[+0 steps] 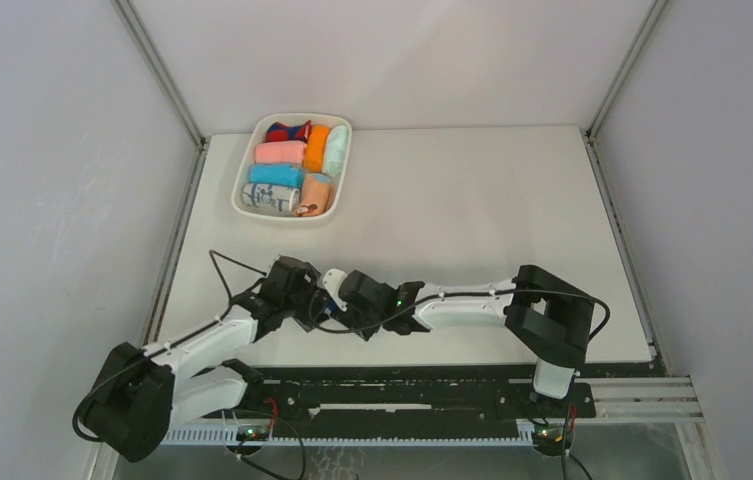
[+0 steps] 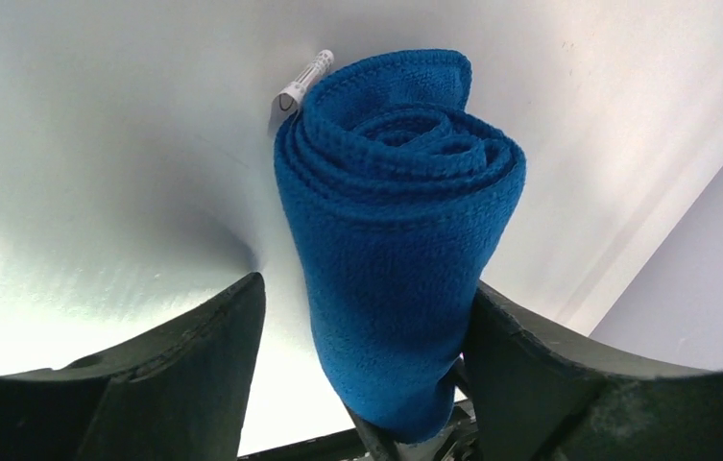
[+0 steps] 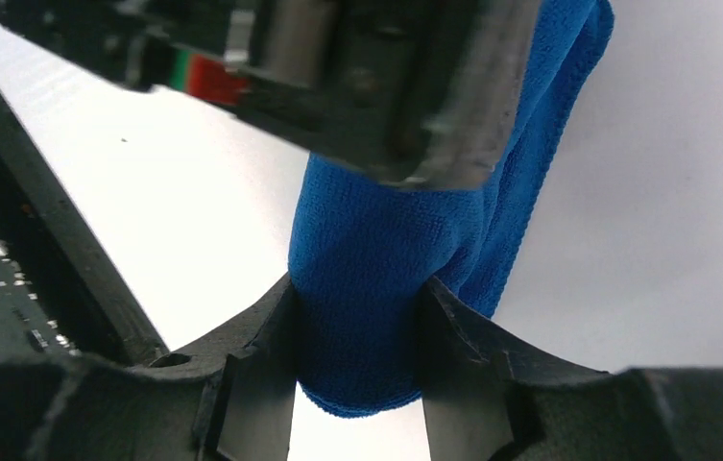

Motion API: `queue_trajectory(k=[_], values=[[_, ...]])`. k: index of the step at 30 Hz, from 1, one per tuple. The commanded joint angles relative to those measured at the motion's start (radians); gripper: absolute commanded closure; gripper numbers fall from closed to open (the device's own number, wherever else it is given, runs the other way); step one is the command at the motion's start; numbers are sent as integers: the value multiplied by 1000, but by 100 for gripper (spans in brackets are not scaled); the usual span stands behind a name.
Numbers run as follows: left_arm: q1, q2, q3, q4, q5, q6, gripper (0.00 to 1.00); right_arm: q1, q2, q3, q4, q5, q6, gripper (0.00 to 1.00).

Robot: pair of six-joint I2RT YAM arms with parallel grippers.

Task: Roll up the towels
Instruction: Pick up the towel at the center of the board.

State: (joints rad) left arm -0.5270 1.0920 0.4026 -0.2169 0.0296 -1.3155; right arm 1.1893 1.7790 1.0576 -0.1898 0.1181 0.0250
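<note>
The royal-blue towel (image 2: 400, 250) is rolled into a tight cylinder with its spiral end (image 2: 405, 134) facing my left wrist camera and a white tag (image 2: 304, 82) at its top. My left gripper (image 2: 369, 283) stands open around the roll. Its right finger (image 2: 530, 365) touches the cloth and its left finger (image 2: 194, 365) stands apart from it. My right gripper (image 3: 359, 288) is shut on the roll's other end (image 3: 367, 259), both fingers pressing into it. From above, the two grippers (image 1: 317, 305) (image 1: 354, 300) meet over the near table and hide the roll. A peach-orange roll (image 1: 316, 193) lies in the tray.
A white tray (image 1: 292, 118) at the far left of the table holds several rolled cloths in pink, light blue, orange, mint and white print. The black rail (image 1: 432, 385) of the arm bases runs along the near edge, close behind the grippers.
</note>
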Motion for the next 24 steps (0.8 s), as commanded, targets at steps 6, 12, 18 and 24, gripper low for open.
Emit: queue_trajectory(k=[6,12,18,24], values=[[25,-136,-72,-58,-16,0,21,-106,31,-31,-10,-402,121,66],[23,-123,-81,-44,2,-2,24,-157,52,-35,16,-507,161,65],[1,-55,-85,33,12,-25,30,-161,61,-34,21,-510,170,64],[-18,38,-72,95,28,-32,35,-163,64,-35,22,-505,172,64]])
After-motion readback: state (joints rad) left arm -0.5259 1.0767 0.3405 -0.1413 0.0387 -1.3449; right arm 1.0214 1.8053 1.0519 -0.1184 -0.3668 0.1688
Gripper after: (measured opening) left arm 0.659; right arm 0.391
